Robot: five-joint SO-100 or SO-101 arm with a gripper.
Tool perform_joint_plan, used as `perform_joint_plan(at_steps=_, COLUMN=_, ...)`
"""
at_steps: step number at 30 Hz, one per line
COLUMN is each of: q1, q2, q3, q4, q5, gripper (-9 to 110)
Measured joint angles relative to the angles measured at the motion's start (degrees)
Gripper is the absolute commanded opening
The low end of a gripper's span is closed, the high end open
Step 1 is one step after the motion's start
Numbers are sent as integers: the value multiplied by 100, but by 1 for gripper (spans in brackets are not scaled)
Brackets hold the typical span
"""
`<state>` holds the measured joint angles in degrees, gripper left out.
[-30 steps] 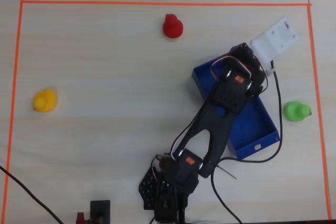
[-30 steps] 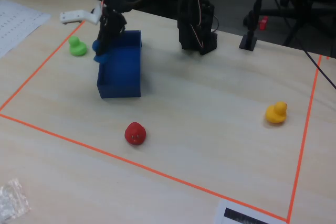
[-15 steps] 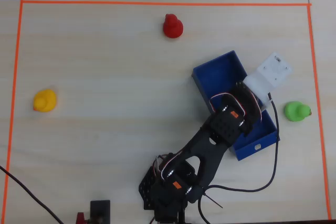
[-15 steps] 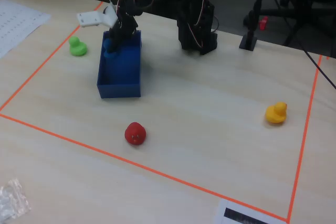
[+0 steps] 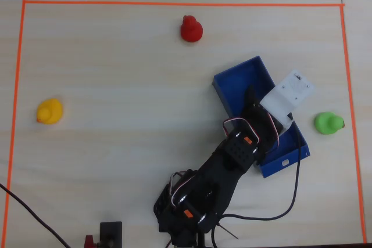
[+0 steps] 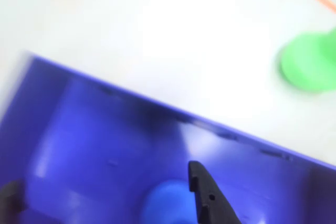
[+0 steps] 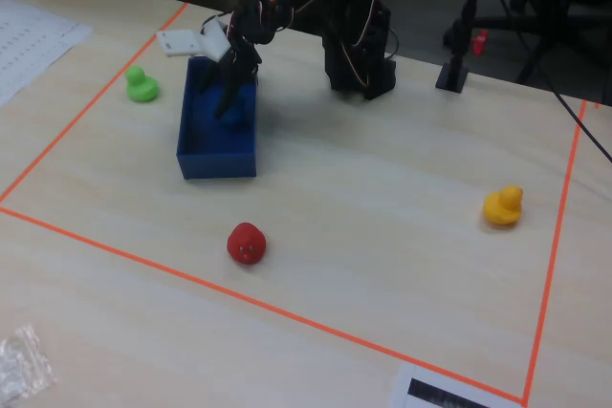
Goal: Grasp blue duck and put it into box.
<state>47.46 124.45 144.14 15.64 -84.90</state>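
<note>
Pale wood covers the table (image 5: 116, 74), and an orange tape line (image 5: 174, 4) frames the work area. Going left to right in the overhead view, we see a yellow duck (image 5: 49, 111) alone at the left, a red duck (image 5: 191, 29) near the top edge, then the box (image 5: 241, 79) lying at a slant, and a green duck (image 5: 328, 123) just beyond the box's right side. The black arm (image 5: 221, 172) rises from the bottom of that view and leans over the box, hiding much of its interior.

In the wrist view we find the blue duck (image 6: 169, 203) as a blurred rounded shape low in the picture, lying inside the box (image 6: 94, 140) against its blue floor. One dark finger (image 6: 210, 198) of the claw (image 6: 105, 195) stands just right of the duck, and a sliver of the other shows at the far left edge; they stand well apart, so we read the claw as released, not gripping the duck. The green duck (image 6: 310, 64) sits outside the box wall, at the upper right.

In the fixed view the claw (image 7: 231, 93) hangs down into the box (image 7: 218, 155), with the blue duck (image 7: 232, 118) barely distinct beneath it. The green duck (image 7: 142, 85) lies left of the box, the red duck (image 7: 247, 243) in front of it, and the yellow duck (image 7: 503, 206) far right.
</note>
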Motion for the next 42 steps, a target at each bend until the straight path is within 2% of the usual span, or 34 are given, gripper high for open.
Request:
perform_joint_plan(at_steps=2, q1=-237, q2=387, q3=97, q4=0, q5=457, gripper=7)
perform_joint_plan(at_steps=5, q1=-773, q2=1134, q3=369, q4=149, q5=1151, gripper=0)
perform_joint_plan(at_steps=9, q1=-1802, q2=2399, q3=870, q4=721, q5=1811, gripper=0)
perform_joint_plan(at_steps=17, q1=-3937, q2=4808, q3=2153, q4=1863, q5=1890, gripper=0)
perform_joint_plan(at_steps=23, q1=-4017, q2=6047, q3=3393, q4=2347, q5=1749, gripper=0)
perform_joint_plan(at_steps=33, q1=-4509, q2=6513, q3=3437, q4=5555, q5=993, gripper=0)
perform_joint_plan(at_steps=42, q1=-4157, q2=6609, q3=3437, q4=5854, q5=976, gripper=0)
